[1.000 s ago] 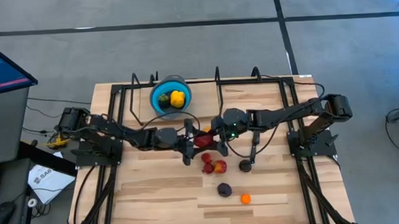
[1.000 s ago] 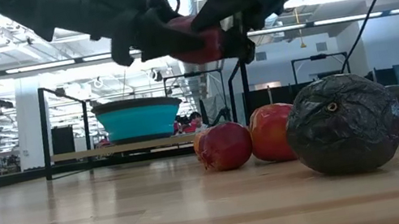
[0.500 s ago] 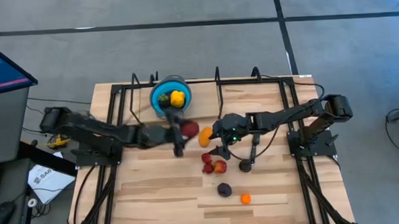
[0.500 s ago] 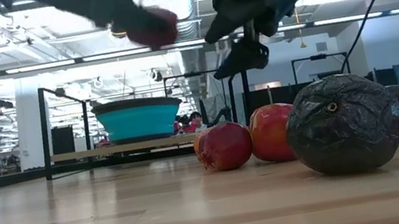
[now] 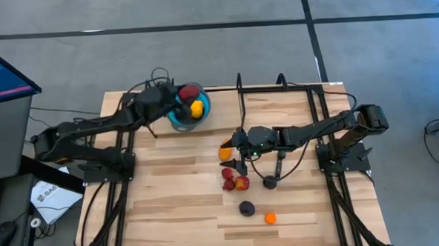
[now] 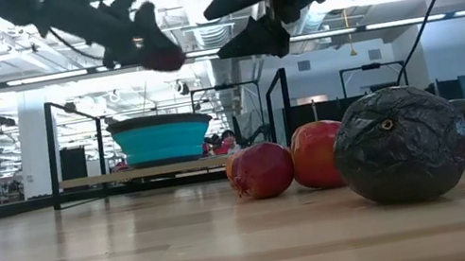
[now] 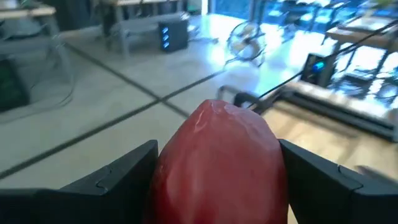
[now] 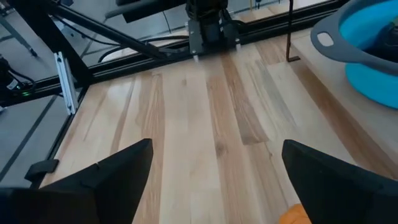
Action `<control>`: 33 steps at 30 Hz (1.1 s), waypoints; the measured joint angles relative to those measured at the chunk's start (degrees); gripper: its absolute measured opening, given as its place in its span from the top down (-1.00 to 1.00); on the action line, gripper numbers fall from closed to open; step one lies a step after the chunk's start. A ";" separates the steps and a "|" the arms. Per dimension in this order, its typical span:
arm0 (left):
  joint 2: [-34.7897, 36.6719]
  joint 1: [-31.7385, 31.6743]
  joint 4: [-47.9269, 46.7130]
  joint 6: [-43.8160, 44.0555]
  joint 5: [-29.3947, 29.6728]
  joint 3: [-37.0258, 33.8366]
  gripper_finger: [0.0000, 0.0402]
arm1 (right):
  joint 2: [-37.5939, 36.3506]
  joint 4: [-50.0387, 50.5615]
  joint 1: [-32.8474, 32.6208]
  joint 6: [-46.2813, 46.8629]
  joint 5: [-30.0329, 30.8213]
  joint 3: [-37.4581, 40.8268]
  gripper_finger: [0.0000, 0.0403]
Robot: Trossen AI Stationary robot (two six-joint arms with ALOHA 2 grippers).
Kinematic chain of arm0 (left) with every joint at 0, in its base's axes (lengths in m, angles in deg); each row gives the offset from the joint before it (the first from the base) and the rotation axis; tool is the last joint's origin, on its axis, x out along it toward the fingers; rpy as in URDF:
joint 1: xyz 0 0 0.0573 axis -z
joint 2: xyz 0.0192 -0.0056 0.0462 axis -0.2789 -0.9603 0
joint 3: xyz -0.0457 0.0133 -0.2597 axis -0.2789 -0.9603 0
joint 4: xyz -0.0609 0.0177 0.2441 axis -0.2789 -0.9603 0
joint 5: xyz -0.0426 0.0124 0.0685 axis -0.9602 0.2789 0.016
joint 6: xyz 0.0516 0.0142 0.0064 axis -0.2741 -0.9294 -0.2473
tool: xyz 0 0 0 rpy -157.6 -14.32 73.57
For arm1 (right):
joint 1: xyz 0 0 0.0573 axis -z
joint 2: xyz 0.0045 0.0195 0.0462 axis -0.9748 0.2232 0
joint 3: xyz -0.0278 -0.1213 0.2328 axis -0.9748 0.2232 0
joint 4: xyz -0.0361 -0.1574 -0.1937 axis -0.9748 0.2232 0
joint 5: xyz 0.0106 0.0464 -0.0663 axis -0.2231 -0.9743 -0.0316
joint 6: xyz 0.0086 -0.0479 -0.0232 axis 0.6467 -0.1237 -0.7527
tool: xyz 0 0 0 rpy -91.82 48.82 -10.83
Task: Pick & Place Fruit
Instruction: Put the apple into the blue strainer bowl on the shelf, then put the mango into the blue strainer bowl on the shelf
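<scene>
Red fruit held over the blue bowl

The smooth, rounded red fruit (image 7: 219,163) sits clamped in the left gripper (image 5: 180,96) above the blue bowl (image 5: 176,119) at the table's (image 5: 171,207) eleven o'clock; only the wrist view shows its glossy skin. The right gripper (image 5: 235,150) hangs mid-table, fingers spread, empty, beside an orange piece (image 5: 225,150). The low view shows two red fruits (image 6: 262,170) and a wrinkled dark one (image 6: 400,146).

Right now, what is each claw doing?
Left gripper: shut on a red fruit, over the bowl.
Right gripper: open, empty.
</scene>
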 joint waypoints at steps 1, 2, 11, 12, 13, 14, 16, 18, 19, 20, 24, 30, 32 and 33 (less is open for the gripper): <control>-0.91 -0.92 0.05 0.02 0.01 0.00 -0.46 | -0.02 0.01 0.00 0.00 0.00 0.00 -0.72; -1.85 -1.68 0.08 0.03 0.01 0.00 -0.46 | -0.02 0.01 0.00 0.02 0.01 0.00 -0.71; -8.76 -3.15 -2.16 1.63 9.82 0.00 -0.46 | -0.01 0.01 0.00 0.02 0.02 0.00 -0.63; -9.32 -3.15 -2.29 1.67 10.84 0.00 -0.46 | 0.00 0.00 0.00 0.02 0.02 0.00 -0.63; -9.88 -3.15 -2.13 1.67 11.48 0.00 -0.46 | 0.00 0.01 0.00 0.02 0.02 0.00 -0.62; -10.37 -3.16 -2.16 1.72 11.67 0.00 -0.46 | 0.01 0.01 0.00 0.02 0.02 0.00 -0.62; -11.41 -3.17 -2.10 1.74 11.84 0.00 -0.46 | -0.01 0.01 0.00 0.02 0.02 0.00 -0.62; -12.51 -3.17 -2.05 1.75 11.92 0.00 -0.47 | 0.00 0.01 0.00 0.02 0.02 0.00 -0.62; -12.95 -3.17 -2.21 1.76 11.95 0.00 -0.47 | 0.01 0.01 0.00 0.02 0.02 0.00 -0.62; -13.40 -3.17 -2.19 1.76 11.97 0.00 -0.47 | -0.02 0.01 0.00 0.03 0.02 0.00 -0.62; -14.74 -3.54 -2.14 1.96 12.89 0.00 -0.49 | 0.01 0.01 0.00 0.07 0.02 0.00 -0.62; -15.24 -4.77 -1.99 1.98 13.58 0.00 -0.71 | 0.01 0.00 0.00 0.20 0.02 0.00 -0.62; -15.24 -5.29 -2.08 2.09 12.62 0.00 -0.79 | 0.01 0.01 0.00 0.20 0.02 0.00 -0.62; -15.24 -5.59 -2.06 2.52 11.79 0.00 -0.82 | 0.01 0.01 0.00 0.20 0.02 0.00 -0.62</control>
